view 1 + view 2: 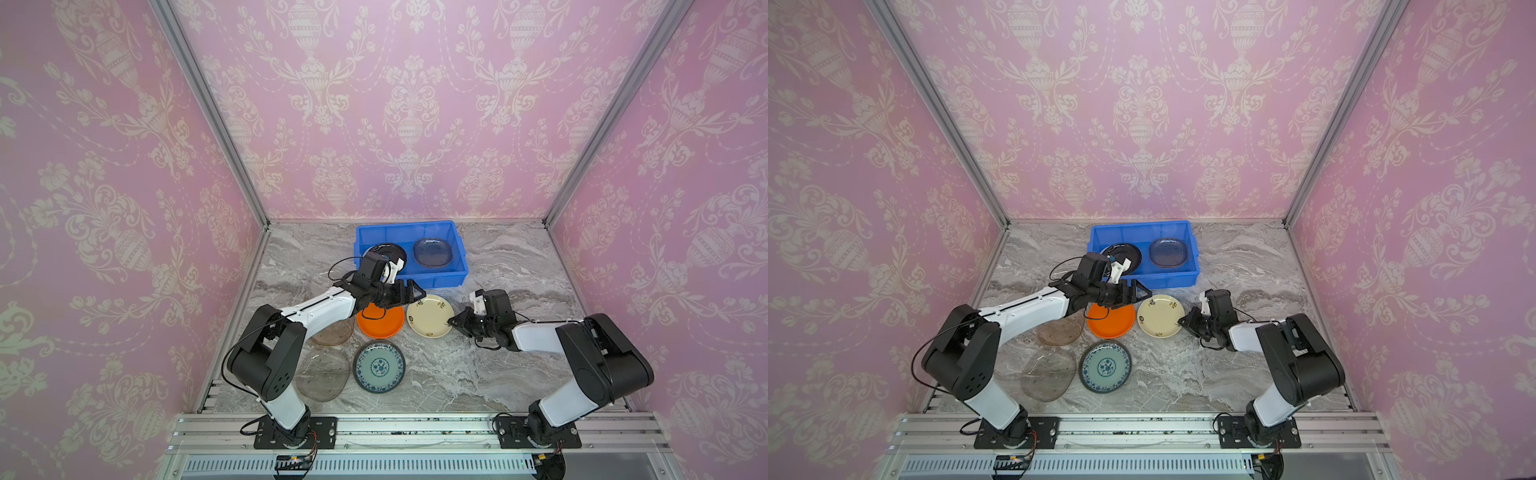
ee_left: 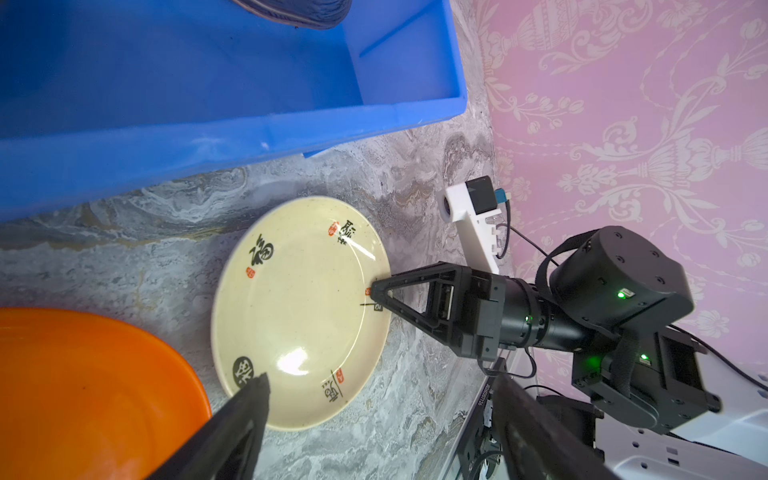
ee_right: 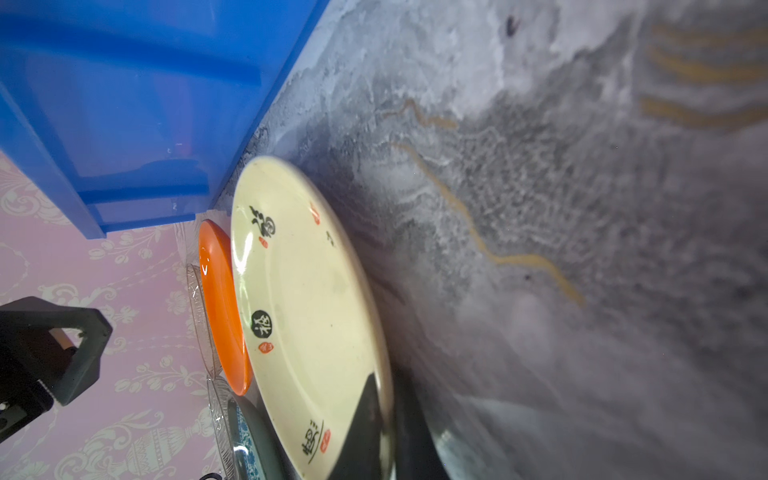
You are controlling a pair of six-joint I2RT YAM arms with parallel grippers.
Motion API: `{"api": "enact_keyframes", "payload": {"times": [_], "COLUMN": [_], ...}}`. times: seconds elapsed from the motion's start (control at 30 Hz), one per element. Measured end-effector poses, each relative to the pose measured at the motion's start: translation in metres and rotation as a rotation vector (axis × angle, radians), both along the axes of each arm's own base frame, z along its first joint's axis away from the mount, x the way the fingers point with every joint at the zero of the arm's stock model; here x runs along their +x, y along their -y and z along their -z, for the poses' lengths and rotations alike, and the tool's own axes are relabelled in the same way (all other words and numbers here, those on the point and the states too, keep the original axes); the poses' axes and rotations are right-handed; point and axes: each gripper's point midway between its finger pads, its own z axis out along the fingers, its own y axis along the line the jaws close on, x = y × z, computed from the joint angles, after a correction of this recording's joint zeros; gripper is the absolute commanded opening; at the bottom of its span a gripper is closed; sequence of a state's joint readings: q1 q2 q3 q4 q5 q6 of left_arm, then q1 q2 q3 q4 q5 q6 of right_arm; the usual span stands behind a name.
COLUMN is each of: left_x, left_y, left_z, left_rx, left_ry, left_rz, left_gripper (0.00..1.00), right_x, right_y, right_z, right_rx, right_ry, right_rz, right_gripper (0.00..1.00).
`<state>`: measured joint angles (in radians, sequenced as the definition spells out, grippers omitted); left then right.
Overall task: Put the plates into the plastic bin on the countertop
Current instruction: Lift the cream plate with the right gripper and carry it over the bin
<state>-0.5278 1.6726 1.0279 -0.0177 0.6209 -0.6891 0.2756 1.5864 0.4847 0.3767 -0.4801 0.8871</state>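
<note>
The right gripper (image 2: 375, 293) is clamped on the rim of the cream plate (image 1: 429, 316), just in front of the bin (image 1: 432, 279). The left gripper (image 1: 417, 292) hangs with jaws apart by the bin's front wall, above the orange plate (image 1: 380, 325). A black plate (image 1: 384, 250) and a glass plate (image 1: 432, 252) lie inside the bin.

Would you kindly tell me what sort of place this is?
Likely a staged kitchen in a robot test cell: marble-patterned countertop, wallpaper panels in aluminium framing, left arm and right arm bolted to a rail.
</note>
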Motion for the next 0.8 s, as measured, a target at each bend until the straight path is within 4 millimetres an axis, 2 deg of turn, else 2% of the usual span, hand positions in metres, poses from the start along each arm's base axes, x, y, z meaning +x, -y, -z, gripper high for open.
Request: {"api": "enact_keyframes", "payload": {"times": [0.13, 0.23, 0.37, 0.47, 0.57, 0.67, 0.73, 0.8], "left_x": [0.000, 0.002, 0.004, 0.007, 0.014, 0.029, 0.039, 0.048], "left_y": [0.000, 0.001, 0.001, -0.006, -0.026, -0.050, -0.062, -0.068], "left_z": [0.002, -0.002, -0.008, -0.015, -0.029, -0.057, -0.078, -0.100], "left_rx": [0.010, 0.013, 0.029, 0.048, 0.056, 0.047, 0.040, 0.032], "left_ry": [-0.004, 0.007, 0.019, 0.028, 0.046, 0.088, 0.129, 0.179], "left_rz": [0.006, 0.013, 0.025, 0.021, -0.020, -0.082, -0.111, -0.124], "left_gripper": [0.85, 0.84, 0.83, 0.84, 0.84, 0.84, 0.85, 0.85], "right_x": [-0.006, -0.013, -0.025, -0.024, -0.013, 0.007, 0.024, 0.045], "right_y": [0.006, 0.012, 0.019, 0.023, 0.027, 0.029, 0.028, 0.026], "right_z": [-0.003, -0.018, -0.057, -0.097, -0.145, -0.191, -0.212, -0.225], "right_rx": [-0.012, -0.028, -0.054, -0.074, -0.117, -0.172, -0.203, -0.231], "right_ry": [-0.018, -0.007, 0.044, 0.094, 0.162, 0.235, 0.275, 0.299], "right_rz": [0.006, 0.003, -0.010, -0.014, -0.014, -0.016, -0.025, -0.035], "right_gripper": [0.00, 0.00, 0.00, 0.00, 0.00, 0.00, 0.00, 0.00]}}
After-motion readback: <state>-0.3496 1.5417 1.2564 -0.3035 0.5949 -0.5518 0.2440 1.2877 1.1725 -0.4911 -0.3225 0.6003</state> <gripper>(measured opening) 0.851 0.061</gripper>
